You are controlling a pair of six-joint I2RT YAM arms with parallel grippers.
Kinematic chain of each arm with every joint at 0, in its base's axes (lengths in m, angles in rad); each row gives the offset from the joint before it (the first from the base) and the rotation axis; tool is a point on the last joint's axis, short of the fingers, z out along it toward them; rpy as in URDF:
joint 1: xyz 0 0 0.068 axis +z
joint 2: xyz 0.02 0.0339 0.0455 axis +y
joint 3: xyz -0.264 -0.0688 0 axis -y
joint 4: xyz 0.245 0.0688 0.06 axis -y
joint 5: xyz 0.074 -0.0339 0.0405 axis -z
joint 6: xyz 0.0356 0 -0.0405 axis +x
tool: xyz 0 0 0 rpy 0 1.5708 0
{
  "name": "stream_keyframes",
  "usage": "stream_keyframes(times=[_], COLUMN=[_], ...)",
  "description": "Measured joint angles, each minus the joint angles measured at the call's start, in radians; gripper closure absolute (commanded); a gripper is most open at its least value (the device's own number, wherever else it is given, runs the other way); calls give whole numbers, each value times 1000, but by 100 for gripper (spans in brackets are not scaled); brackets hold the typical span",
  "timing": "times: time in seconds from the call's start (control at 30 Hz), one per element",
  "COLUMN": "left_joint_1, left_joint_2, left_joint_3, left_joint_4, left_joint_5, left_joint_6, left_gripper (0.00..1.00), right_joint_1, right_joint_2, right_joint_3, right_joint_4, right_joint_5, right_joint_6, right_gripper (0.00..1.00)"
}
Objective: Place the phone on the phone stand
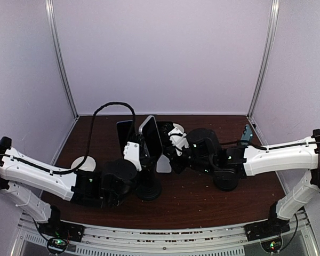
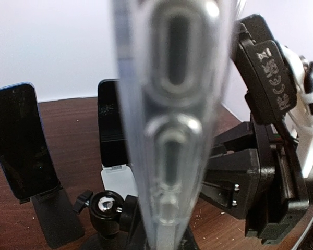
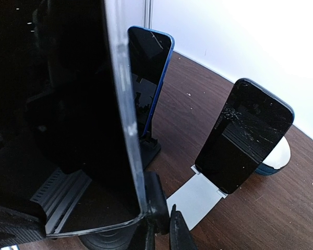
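phone (image 1: 150, 136) in a clear case, upright on its short end near mid-table (image 1: 202, 197), held between the two arms. directly below the phone: stand (image 1: 148, 189), black, round base, ball joint (image 2: 107, 205) on its stem. the phone's lower end reaches down to the stand's top; cannot tell whether it is seated. left gripper (image 1: 140, 148) sits on the phone's left side, jaws closed down on it; in the left wrist view the phone's edge runs blurred straight up the middle, fingers out of sight. right gripper (image 1: 169, 146) sits on the phone's right side, jaws closed; its dark fingers (image 3: 157, 208) meet at the phone's lower corner, and cannot tell if they pinch the case or only touch it. behind the phone: a blue phone (image 3: 148, 67) leaning on a black prop (image 2: 55, 219), and a cracked phone (image 3: 245, 135) leaning on a white stand (image 3: 198, 200). both stand apart from the phone.
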Motion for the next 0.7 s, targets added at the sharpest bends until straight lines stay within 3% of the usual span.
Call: stream_keyframes(times=[0.27,0.7], left_joint_1=[-34,-46], left_joint_2=[49,15], left_joint_3=[40,-9], left_joint_4=[-30,23], left_joint_5=[-92,-53], left_joint_6=[-49,-12], left_gripper=[100,100], right_joint_1=[-6,-15], right_joint_2=[0,-48], right_joint_3=[0,-37], right_joint_4=[-6,-23], right_joint_5=[-16,-62], right_joint_6=[-4,-10], right_gripper=[89,71])
